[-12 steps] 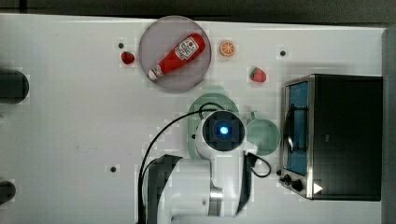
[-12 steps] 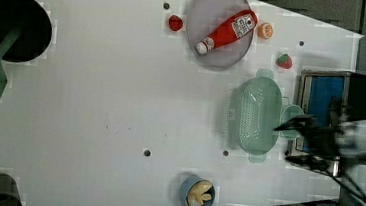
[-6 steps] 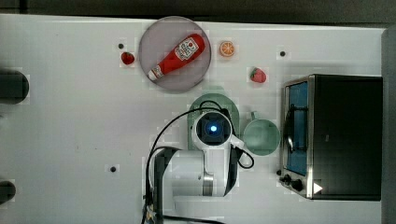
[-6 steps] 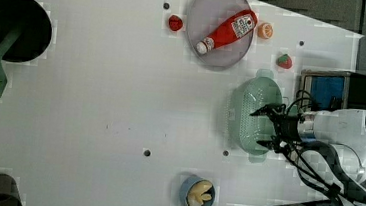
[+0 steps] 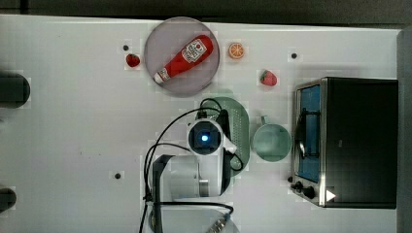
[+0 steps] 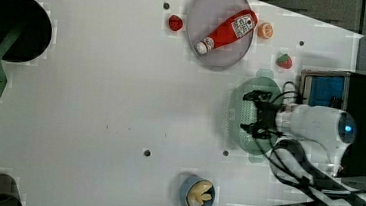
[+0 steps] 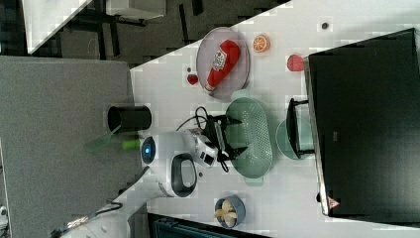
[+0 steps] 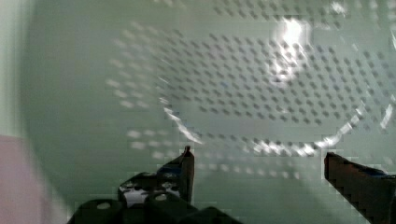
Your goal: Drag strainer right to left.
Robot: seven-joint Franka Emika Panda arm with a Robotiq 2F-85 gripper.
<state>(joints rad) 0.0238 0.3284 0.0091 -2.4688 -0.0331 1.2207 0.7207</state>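
Over the strainer my tool has come down from beside the oven, fingers spread wide inside the bowl, gripping nothing. It sits on the counter between plate and mug.

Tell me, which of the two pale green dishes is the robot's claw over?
The gripper hangs open over the strainer, the larger oval one dotted with holes, not the round mug beside it.
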